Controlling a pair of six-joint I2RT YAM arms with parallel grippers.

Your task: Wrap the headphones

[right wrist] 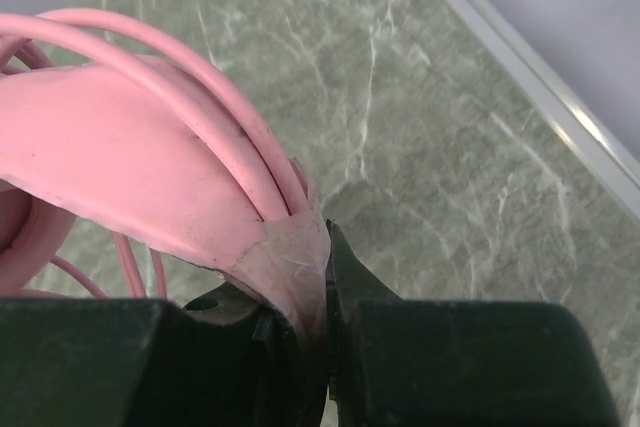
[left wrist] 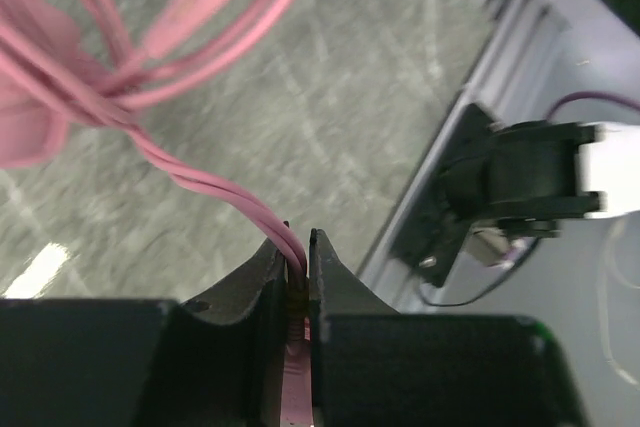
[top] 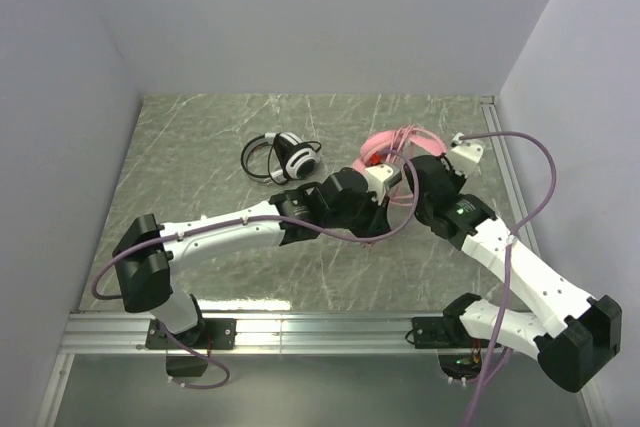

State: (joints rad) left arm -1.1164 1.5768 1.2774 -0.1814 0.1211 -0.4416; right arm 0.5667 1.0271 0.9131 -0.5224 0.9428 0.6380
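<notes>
The pink headphones are held up at the back right of the table, their pink cable looped round them. My left gripper is shut on two strands of the pink cable, pinched between its tips. My right gripper is shut on the end of the pink headband, which fills its jaws; cable turns lie along the band. The black and white headphones lie on the table to the left with their black cable coiled beside them.
A metal rail runs along the table's right edge and another along the front. Grey walls close in the left, back and right. The right arm's black base mount shows in the left wrist view. Purple robot cables arc over the right arm.
</notes>
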